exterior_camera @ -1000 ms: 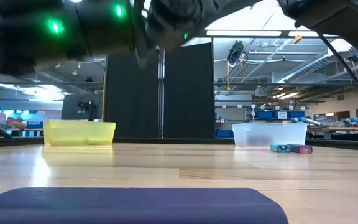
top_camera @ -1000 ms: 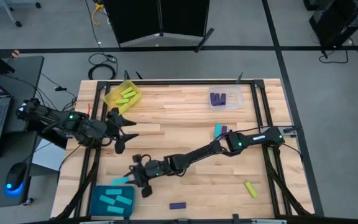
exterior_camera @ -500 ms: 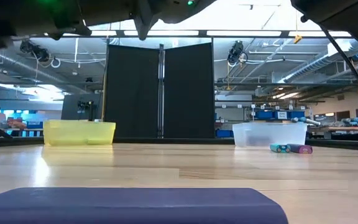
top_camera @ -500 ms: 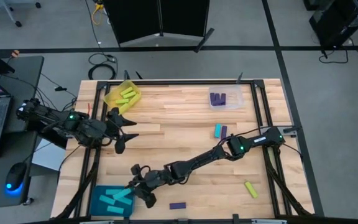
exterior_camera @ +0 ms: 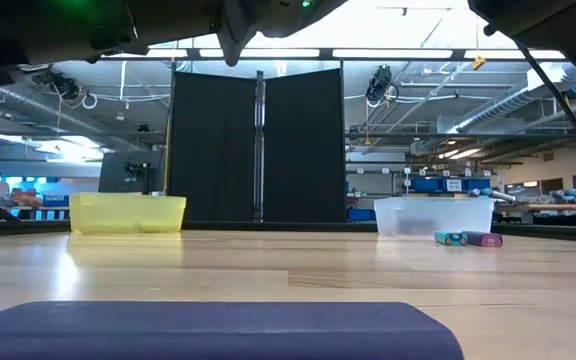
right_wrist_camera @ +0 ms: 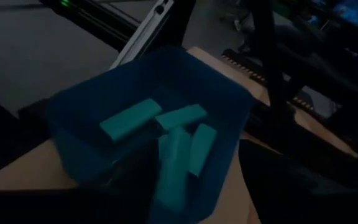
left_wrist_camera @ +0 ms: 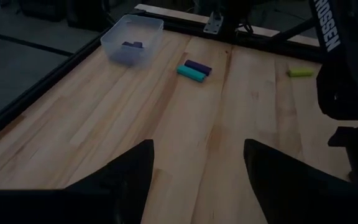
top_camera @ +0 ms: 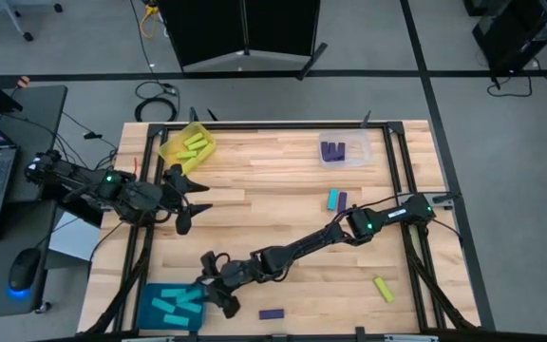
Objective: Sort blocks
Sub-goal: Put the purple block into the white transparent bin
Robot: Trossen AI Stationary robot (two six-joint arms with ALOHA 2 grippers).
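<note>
At the near left corner of the surface (top_camera: pixel 283 180), my right pincer (top_camera: pixel 209 291) hung over the teal tray's (top_camera: pixel 150 321) rim, fingers spread, pinching nothing. From its wrist I saw a cyan block (right_wrist_camera: pixel 174 163) lying tilted between the fingers, its lower end among four other cyan blocks (right_wrist_camera: pixel 129 117) lying in that tray; I could not tell whether it touched a finger. My left pincer (top_camera: pixel 190 197) waited over the left edge, about halfway along, fingers spread and empty.

Loose blocks lay elsewhere on the surface. A dark purple block (top_camera: pixel 272 313) sat at the near edge, just right of the tray. A cyan block (top_camera: pixel 332 199) and a purple block (top_camera: pixel 342 200) lay side by side right of the middle. A yellow-green block (top_camera: pixel 383 289) rested toward the near right corner. At the far left corner the yellow tray (top_camera: pixel 171 150) held several yellow-green blocks (top_camera: pixel 196 144), and toward the far right corner the clear tray (top_camera: pixel 361 156) held purple blocks (top_camera: pixel 331 150).
</note>
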